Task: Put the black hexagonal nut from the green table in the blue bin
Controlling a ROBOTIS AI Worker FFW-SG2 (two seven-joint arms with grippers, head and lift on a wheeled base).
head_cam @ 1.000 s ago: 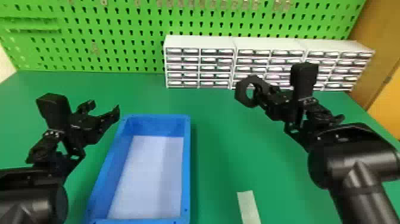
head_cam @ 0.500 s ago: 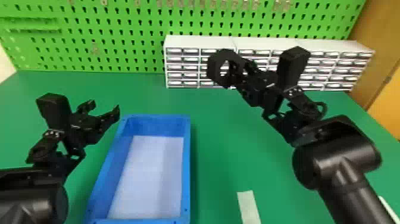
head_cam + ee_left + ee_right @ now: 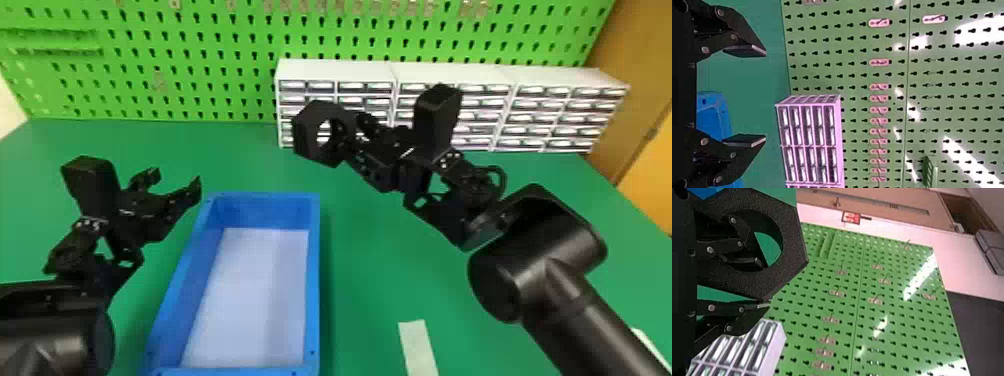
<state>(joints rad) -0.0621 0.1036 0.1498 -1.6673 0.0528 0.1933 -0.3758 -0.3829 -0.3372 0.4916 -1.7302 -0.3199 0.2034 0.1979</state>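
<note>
black hexagonal nut (image 3: 305, 136) in right tool (image 3: 352, 128), one finger through the hole, other against its outside, up off the tabletop (image 3: 375, 280). blue bin (image 3: 312, 280) lower than right tool, to its left, nearer the robot. left tool (image 3: 175, 181) wide, nothing between fingers, by bin's left side. white drawer units (image 3: 335, 71) beyond right tool, green pegboard (image 3: 215, 70) behind those.

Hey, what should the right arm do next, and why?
Probably move the right claw toward the robot and slightly left before opening it: it grips the nut, which seems to hang beyond the far edge of the blue bin.
</note>
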